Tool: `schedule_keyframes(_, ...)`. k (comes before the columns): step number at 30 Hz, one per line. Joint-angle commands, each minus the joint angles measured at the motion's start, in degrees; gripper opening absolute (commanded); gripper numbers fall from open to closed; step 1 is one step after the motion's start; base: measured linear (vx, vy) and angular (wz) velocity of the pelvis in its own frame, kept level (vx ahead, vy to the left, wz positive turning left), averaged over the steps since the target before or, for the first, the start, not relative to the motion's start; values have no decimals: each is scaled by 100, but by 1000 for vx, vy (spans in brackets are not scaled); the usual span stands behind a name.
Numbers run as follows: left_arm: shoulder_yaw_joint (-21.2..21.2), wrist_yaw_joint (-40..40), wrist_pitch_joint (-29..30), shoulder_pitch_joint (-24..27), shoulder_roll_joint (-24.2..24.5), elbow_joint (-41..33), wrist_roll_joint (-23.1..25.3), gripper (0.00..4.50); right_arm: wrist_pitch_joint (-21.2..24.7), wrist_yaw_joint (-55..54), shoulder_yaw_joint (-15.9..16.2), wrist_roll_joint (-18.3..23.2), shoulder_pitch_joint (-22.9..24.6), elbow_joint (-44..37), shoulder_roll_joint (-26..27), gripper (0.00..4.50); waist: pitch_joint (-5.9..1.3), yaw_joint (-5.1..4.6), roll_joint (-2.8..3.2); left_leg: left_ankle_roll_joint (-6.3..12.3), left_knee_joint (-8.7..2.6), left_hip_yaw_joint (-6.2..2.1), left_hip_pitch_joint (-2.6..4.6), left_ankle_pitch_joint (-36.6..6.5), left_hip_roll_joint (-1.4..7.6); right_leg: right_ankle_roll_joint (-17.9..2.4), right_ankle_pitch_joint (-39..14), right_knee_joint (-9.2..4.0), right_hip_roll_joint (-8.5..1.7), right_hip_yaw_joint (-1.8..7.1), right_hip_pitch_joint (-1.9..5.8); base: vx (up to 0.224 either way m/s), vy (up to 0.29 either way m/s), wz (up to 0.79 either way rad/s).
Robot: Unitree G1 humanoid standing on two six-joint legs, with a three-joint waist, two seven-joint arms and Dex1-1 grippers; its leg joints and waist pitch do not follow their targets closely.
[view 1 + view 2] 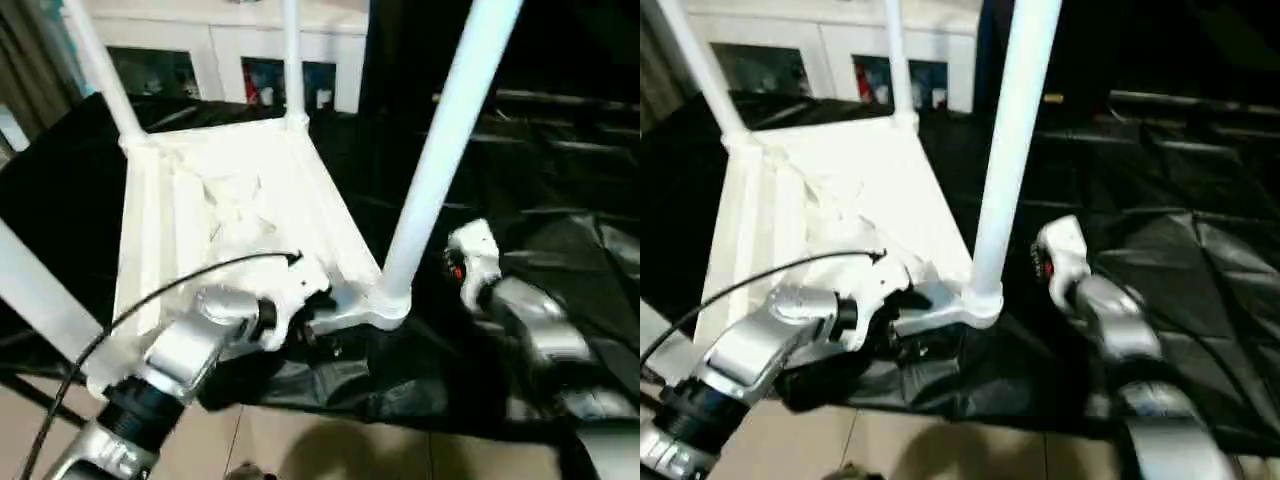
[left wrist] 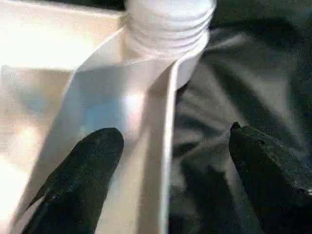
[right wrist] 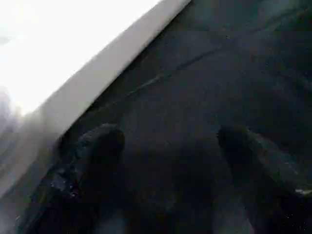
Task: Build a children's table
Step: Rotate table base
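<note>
1. Mostly built, by the look of it: the children's table lies upside down on the black-draped worktop, ribbed underside up, legs pointing upward.
2. Four white legs show in the left eye view: near-right leg, far-right leg, far-left leg, and a near-left leg cut off by the picture edge.
3. Near-right leg sits in its round corner socket; the left wrist view shows the ribbed leg end entering the socket. Cannot tell if it is fully seated.
4. Judged left to do: check or tighten the legs, then turn the table upright. The other sockets are too blurred to tell how the legs sit.
5. Left hand is at the near edge of the tabletop, just beside the near-right socket; fingers stand wide, one finger over the white underside inside the rim, the other over the black cloth outside, with the rim wall between them. It grips nothing as far as I can see.
6. Right hand hovers over the black cloth, to the right of the near-right leg and apart from it; fingers wide and empty, white table edge near.
</note>
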Motion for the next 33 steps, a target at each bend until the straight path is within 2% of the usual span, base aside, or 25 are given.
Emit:
schedule_keyframes(1,-6,124,205,-48,-35,-108,77,371,190,528,189,35,179,-621,-256,372,-377,13,-44,357,-408,-183,69,-1154,338,-1118,-1551,-468,-405,330,304,0,0,0)
schedule_keyframes(2,-2,178,282,-68,-47,-133,69,366,262,722,245,80,310,-906,-401,372,-371,25,-53,361,-403,-188,69,-1189,346,-1081,-1650,-480,-417,337,300,0,0,0)
schedule_keyframes(3,0,206,331,-101,-57,-123,62,355,350,968,310,145,446,-1209,-572,372,-377,47,92,338,-404,-213,72,-1229,346,-1063,-1732,-471,-423,331,301,0,0,0)
schedule_keyframes(4,-14,230,402,-118,-46,-153,46,341,465,1166,350,191,560,-1476,-704,372,-359,20,25,363,-409,-187,66,-1294,334,-1010,-1778,-534,-388,326,299,0,0,0)
schedule_keyframes(5,-32,242,442,-132,-30,-164,44,331,587,1372,388,254,673,-1729,-841,372,-369,34,-14,393,-407,-204,69,-1273,338,-1004,-1749,-506,-397,327,310,0,0,0)
schedule_keyframes(6,-42,256,443,-147,-22,-137,61,328,678,1537,403,323,761,-1922,-949,372,-371,41,19,437,-400,-205,57,-1274,331,-971,-1781,-524,-392,324,317,0,0,0)
schedule_keyframes(8,-35,262,439,-161,-39,-81,113,322,990,1751,357,496,939,-2345,-1093,372,-367,40,35,477,-404,-218,51,-1233,327,-973,-1762,-529,-381,317,320,0,0,0)
schedule_keyframes(15,74,214,230,-164,-115,39,17,260,1677,2133,317,917,1293,-3185,-1367,372,-364,42,17,446,-410,-233,64,-1349,344,-963,-1990,-565,-393,301,289,0,0,0)
schedule_keyframes(20,114,154,-54,-119,-139,60,-36,240,1878,2147,298,989,1336,-3398,-1393,372,-374,60,12,403,-407,-230,63,-1289,344,-954,-1917,-550,-408,309,292,0,0,0)
schedule_keyframes(22,93,127,-110,-85,-117,83,-12,210,1933,2138,304,995,1333,-3430,-1385,372,-374,62,11,407,-403,-228,57,-1256,342,-967,-1881,-547,-410,312,291,0,0,0)
schedule_keyframes(23,73,114,-142,-63,-92,96,17,208,1971,2124,306,994,1332,-3453,-1372,372,-376,58,-29,413,-401,-224,55,-1226,342,-958,-1876,-549,-409,310,294,0,0,0)
schedule_keyframes(24,53,91,-188,-37,-67,110,40,207,2043,2108,313,1010,1347,-3510,-1378,372,-377,67,-15,412,-400,-227,58,-1209,342,-963,-1873,-538,-413,311,293,0,0,0)
schedule_keyframes(25,44,81,-209,-15,-47,113,51,202,2069,2113,320,1016,1357,-3523,-1388,372,-373,67,-29,424,-401,-227,47,-1181,342,-942,-1898,-534,-415,313,295,0,0,0)
schedule_keyframes(28,28,79,-234,4,-12,133,68,165,2072,2131,335,1014,1347,-3497,-1401,372,-376,63,-14,411,-400,-228,54,-1170,346,-923,-1901,-535,-413,314,287,0,0,0)
schedule_keyframes(29,27,80,-239,5,-5,139,72,165,2074,2130,337,1014,1343,-3495,-1401,372,-374,67,-30,412,-402,-226,58,-1168,347,-924,-1904,-533,-415,316,285,0,0,0)
schedule_keyframes(30,15,76,-284,15,28,174,97,165,2110,2118,351,1026,1329,-3511,-1406,372,-374,69,-18,409,-403,-228,60,-1168,347,-920,-1921,-534,-415,313,285,0,0,0)
schedule_keyframes(33,-81,14,-320,25,110,200,176,127,2144,2131,368,1031,1285,-3521,-1385,372,-377,69,-21,402,-405,-231,60,-1153,351,-922,-1880,-528,-419,316,287,0,0,0)
